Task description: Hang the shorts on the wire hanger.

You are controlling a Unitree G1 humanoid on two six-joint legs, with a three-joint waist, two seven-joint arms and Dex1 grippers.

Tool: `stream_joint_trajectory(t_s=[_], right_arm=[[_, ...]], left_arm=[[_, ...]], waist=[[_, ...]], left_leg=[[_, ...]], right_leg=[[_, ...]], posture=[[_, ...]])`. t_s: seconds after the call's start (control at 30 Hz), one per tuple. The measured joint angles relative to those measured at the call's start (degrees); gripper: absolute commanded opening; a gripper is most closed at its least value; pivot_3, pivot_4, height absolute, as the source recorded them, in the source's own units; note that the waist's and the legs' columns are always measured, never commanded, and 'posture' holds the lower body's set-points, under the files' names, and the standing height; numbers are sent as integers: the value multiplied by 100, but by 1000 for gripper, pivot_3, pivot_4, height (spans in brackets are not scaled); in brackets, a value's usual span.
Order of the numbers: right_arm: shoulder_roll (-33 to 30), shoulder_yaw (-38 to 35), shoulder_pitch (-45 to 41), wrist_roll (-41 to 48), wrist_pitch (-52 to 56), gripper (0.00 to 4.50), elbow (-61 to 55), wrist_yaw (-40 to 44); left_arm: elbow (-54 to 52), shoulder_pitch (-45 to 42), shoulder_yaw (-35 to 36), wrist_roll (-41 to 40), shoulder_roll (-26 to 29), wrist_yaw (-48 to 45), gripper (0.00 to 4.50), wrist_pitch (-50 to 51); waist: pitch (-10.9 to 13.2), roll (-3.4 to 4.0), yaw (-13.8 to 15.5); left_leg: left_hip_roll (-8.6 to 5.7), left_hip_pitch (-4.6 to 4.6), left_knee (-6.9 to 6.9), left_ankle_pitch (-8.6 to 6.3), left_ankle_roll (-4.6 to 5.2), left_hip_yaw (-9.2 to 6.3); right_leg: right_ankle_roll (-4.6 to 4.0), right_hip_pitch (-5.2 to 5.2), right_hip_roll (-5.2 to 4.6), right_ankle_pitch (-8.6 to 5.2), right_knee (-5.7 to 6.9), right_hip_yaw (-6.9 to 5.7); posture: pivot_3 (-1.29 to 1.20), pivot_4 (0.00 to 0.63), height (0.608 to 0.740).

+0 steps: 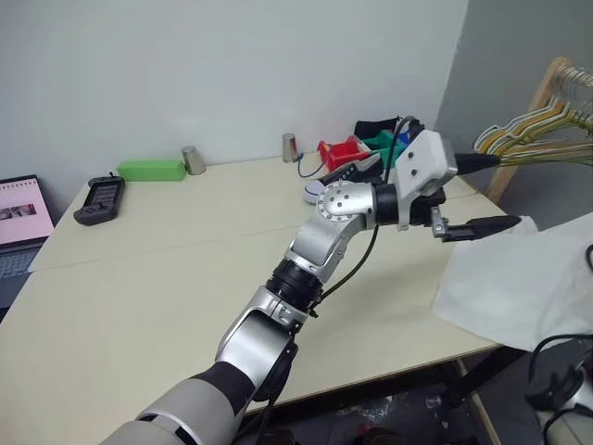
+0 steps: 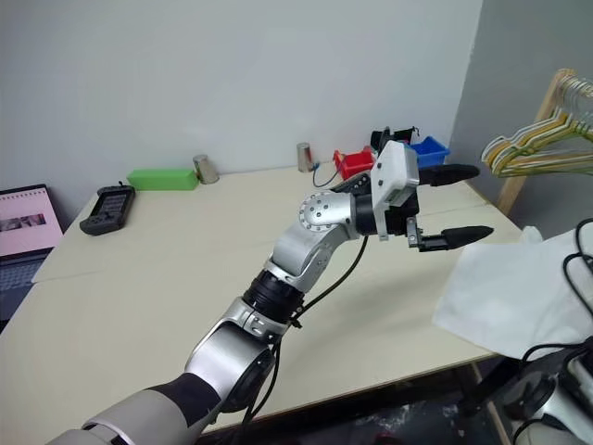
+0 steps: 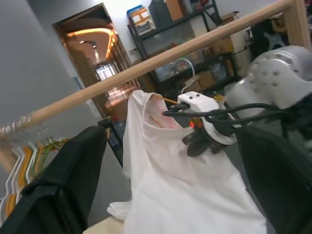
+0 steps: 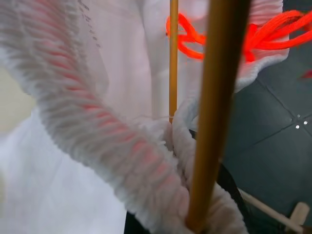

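Note:
The white shorts hang off the table's right edge. In the left wrist view they hang from my right gripper. That gripper is shut on the ribbed waistband, bunched together with the yellowish wire hanger. The neon orange drawstring lies just past the grip. My left arm reaches across the table to the right. Its gripper is open, with the fingers level and pointing at the shorts. It is a short way from the cloth and touches nothing.
A wooden rail at the right carries a bunch of yellow, green and white hangers. Along the far side of the table are a green box, a black device, two metal cups and coloured bins. A laptop is at the left.

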Motion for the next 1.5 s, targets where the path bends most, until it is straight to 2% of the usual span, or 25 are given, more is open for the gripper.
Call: stream_joint_trajectory(t_s=[0.27,0.5,0.7,0.93,1.13,1.37,1.43,1.5], right_arm=[[-983,9,-285,39,-482,0,1620,9],[-1840,200,-571,99,-1371,0,2956,18],[-2088,421,-821,269,-1679,0,3528,9],[-2761,416,-1387,527,-2299,0,5351,-59],[-3249,622,-1518,716,-3004,0,6545,-131],[-3307,676,-1549,995,-3184,0,6791,-345],[-3306,697,-1520,1067,-3199,563,6789,-346],[-3303,732,-1441,1152,-3247,884,6787,-341]], left_arm=[[465,-216,-4,119,-98,-99,4478,-102],[562,-356,1,126,-118,-114,4478,-216],[560,-356,-3,125,-119,-159,4478,-225],[119,-321,-16,107,-115,-98,4478,75],[-339,-116,-109,106,-97,7,4478,389],[-590,113,-220,110,-51,58,4478,572],[-593,118,-221,110,-48,70,4500,593],[-594,118,-220,110,-44,76,4500,593]], waist=[[1,0,-95],[5,7,-153],[7,10,-234],[15,23,-231],[17,21,-230],[19,16,-226],[20,14,-225],[20,12,-225]], left_leg=[[0,20,-2,-8,15,53],[1,23,-5,-10,18,67],[1,24,-6,-10,18,69],[-2,25,-8,-11,18,77],[-2,27,-9,-11,18,77],[-2,27,-9,-10,16,75],[-3,27,-8,-10,16,76],[-3,27,-8,-10,16,76]], right_leg=[[15,0,3,-8,2,49],[47,0,3,-27,0,61],[52,0,3,-31,0,65],[56,0,2,-36,-1,72],[56,0,3,-39,-2,74],[55,0,4,-40,-2,75],[56,0,3,-41,-2,75],[56,1,3,-41,-2,76]], posture=[[52,0,740],[42,0,740],[53,0,740],[75,0,740],[99,0,740],[107,0,740],[106,0,740],[104,0,740]])
